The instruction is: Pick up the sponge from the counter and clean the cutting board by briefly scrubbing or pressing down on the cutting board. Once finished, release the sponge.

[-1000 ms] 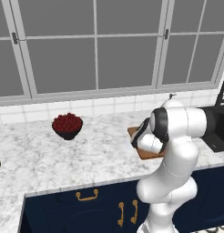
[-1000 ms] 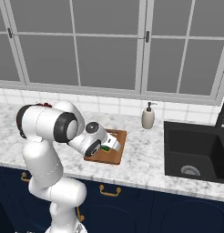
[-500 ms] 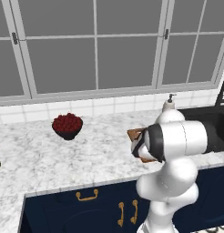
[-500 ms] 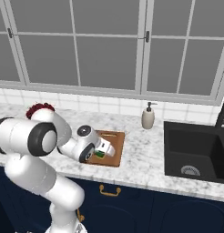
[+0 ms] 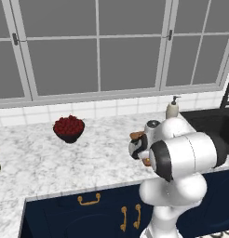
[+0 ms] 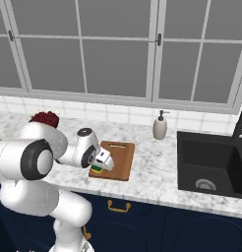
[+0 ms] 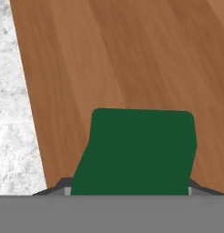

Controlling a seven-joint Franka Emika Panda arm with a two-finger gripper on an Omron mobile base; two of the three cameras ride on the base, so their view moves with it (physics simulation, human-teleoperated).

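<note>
Hand view: sponge (image 7: 139, 152) seen green side up, long axis across the jaws.
Gripper (image 6: 100, 166): clamped on sponge, over cutting board (image 6: 119, 158).

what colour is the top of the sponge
Dark green scouring top on the sponge, clearest in the hand view, over the brown cutting board.

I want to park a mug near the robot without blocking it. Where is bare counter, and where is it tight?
Bare: the counter in front of the bowl of red fruit, and the strip between cutting board and sink. Tight: the board's near corner, where the gripper holds the sponge.
</note>
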